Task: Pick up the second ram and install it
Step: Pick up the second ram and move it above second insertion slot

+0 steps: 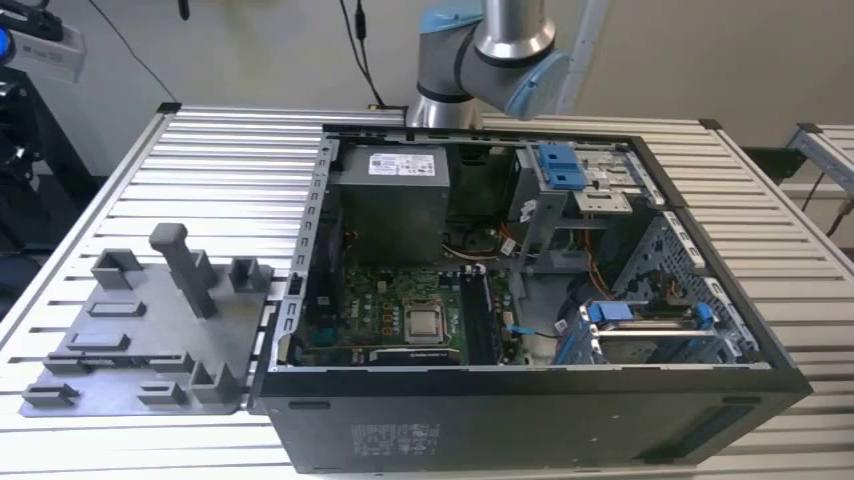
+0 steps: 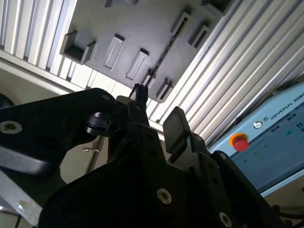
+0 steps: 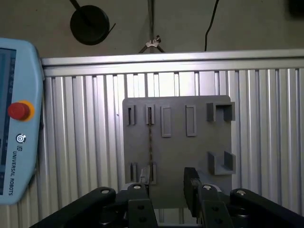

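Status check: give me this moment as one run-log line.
stage: pre-grasp | gripper: open, empty, above fixture plate | second ram: on edge in plate slots, not gripped

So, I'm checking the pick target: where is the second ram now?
In the first wrist view the second ram stands on edge in the grey fixture plate, one end close to the end effector.

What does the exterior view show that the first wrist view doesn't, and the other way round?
Exterior view: the open computer case with its green circuit board. First wrist view: the second ram standing on edge in slots, the open, empty gripper, and a teach pendant. Shared: the grey fixture plate on the slatted table.
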`<control>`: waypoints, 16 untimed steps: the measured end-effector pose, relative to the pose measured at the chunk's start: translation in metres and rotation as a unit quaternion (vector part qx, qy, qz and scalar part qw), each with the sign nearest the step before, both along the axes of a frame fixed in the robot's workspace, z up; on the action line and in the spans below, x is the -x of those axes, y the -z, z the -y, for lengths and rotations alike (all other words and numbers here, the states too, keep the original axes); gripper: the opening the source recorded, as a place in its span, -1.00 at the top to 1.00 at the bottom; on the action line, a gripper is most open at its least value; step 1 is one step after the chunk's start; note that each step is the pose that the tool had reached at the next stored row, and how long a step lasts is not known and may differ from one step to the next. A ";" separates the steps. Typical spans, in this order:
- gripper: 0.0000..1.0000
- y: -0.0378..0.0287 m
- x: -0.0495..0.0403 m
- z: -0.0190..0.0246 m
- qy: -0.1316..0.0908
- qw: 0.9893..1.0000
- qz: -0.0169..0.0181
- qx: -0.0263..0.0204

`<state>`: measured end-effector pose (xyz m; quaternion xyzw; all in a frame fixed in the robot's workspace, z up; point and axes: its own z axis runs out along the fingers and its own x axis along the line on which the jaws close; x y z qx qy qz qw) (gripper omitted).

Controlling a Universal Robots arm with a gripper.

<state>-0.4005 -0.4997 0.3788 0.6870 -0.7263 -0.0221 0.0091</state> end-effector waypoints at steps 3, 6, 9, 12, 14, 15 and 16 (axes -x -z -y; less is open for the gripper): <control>0.16 0.0001 0.0000 0.0000 0.000 1.000 0.000 0.000; 0.16 0.0014 0.0000 0.0000 0.000 1.000 0.000 0.000; 0.16 0.0038 -0.0001 0.0001 0.000 1.000 0.002 0.000; 0.16 0.0072 0.0001 0.0000 0.000 1.000 0.004 0.000; 0.16 0.0100 0.0007 0.0000 -0.001 1.000 0.007 -0.001; 0.16 0.0114 0.0010 0.0000 -0.001 1.000 0.008 -0.001; 0.16 0.0129 0.0012 0.0001 -0.001 1.000 0.008 -0.001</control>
